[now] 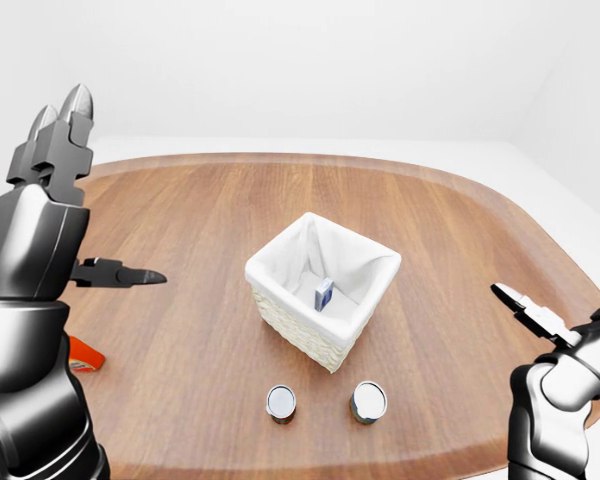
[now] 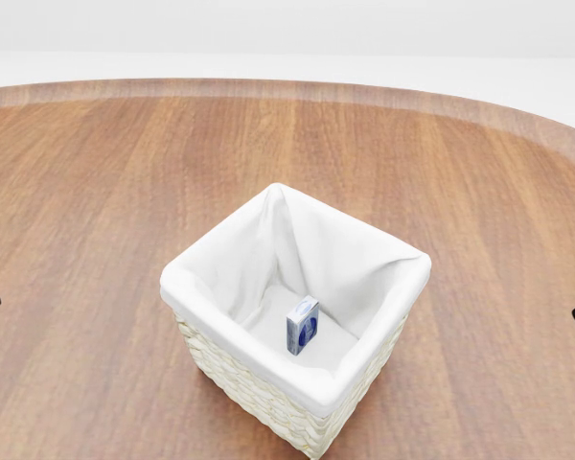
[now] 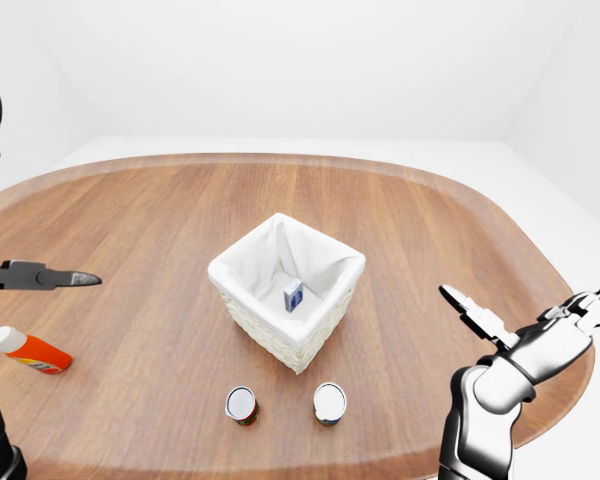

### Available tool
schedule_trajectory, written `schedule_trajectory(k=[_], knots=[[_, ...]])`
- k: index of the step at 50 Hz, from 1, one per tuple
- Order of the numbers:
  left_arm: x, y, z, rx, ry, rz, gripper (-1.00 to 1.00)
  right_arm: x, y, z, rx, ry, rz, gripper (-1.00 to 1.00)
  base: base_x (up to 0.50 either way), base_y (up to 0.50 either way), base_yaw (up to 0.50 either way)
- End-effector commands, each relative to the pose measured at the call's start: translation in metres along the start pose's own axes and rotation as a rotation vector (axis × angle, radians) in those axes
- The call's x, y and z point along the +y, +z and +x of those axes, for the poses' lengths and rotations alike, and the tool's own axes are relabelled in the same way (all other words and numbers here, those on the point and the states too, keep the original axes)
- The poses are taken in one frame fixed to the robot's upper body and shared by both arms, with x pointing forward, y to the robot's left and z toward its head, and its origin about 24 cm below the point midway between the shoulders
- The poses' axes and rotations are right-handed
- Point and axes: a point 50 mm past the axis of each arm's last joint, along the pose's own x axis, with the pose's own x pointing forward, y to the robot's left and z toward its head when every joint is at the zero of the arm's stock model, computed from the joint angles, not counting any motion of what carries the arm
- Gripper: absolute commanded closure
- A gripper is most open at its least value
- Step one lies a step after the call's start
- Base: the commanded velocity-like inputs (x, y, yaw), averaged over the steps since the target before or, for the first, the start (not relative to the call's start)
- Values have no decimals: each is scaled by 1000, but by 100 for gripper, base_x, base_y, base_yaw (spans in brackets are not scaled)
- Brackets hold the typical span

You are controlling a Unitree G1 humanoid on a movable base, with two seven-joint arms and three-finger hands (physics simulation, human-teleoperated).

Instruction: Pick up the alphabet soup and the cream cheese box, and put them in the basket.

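The basket (image 2: 297, 383) stands near the middle of the table (image 1: 200, 210), white liner open upward. The cream cheese box (image 2: 303, 325) stands upright on the basket floor, near the middle, touching no rim.

Two cans stand on the table just near of the basket in the eye views, apart from each other and from the wicker: the left can (image 1: 281, 402) and the right can (image 1: 368, 400). Their lids face up and their labels are too small to read, so which one is the soup cannot be told.

The left hand (image 1: 55, 160) is raised at the left of the left-eye view, fingers spread and pointing up, one finger jutting right over the wood, with nothing in them. The right hand (image 3: 540, 335) hovers over the table's right edge, fingers extended and parted, also empty. Both are well apart from the basket and cans.

An orange bottle (image 3: 28, 350) with a white cap lies on its side near the table's left edge, partly hidden by the left arm in the left-eye view.

Bare wood lies all round the basket, widest on the far side toward the rounded far edge. The cans sit close to the near edge.
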Motion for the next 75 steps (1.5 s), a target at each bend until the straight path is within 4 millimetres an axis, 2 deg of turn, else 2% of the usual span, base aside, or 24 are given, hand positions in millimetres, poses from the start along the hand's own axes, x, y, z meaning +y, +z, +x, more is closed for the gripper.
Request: schedule_trajectory(k=[1, 37, 39, 48, 55, 65, 75], knots=[[1, -3, -2, 10, 1, -6, -100, 0, -2, 0, 5, 2, -5, -100, 0, 0, 0], [1, -5, -2, 20, 12, -2, -100, 2, -7, 1, 29, 8, -4, -100, 0, 0, 0], [5, -4, -1, 15, 29, 14, -100, 5, -11, 0, 42, 17, -13, -100, 0, 0, 0], [3, -5, -2, 18, 21, 6, -100, 13, -1, -7, -2, 57, -17, -100, 0, 0, 0], [2, -5, -2, 21, 21, 5, -100, 29, -7, -16, 4, 120, -55, -100, 0, 0, 0], [3, -8, -1, 42, 35, 38, -100, 41, -13, -25, 14, 174, -90, -100, 0, 0, 0], [1, -7, -2, 51, 17, 78, -100, 44, 1, -34, -39, 195, -75, -100, 0, 0, 0]])
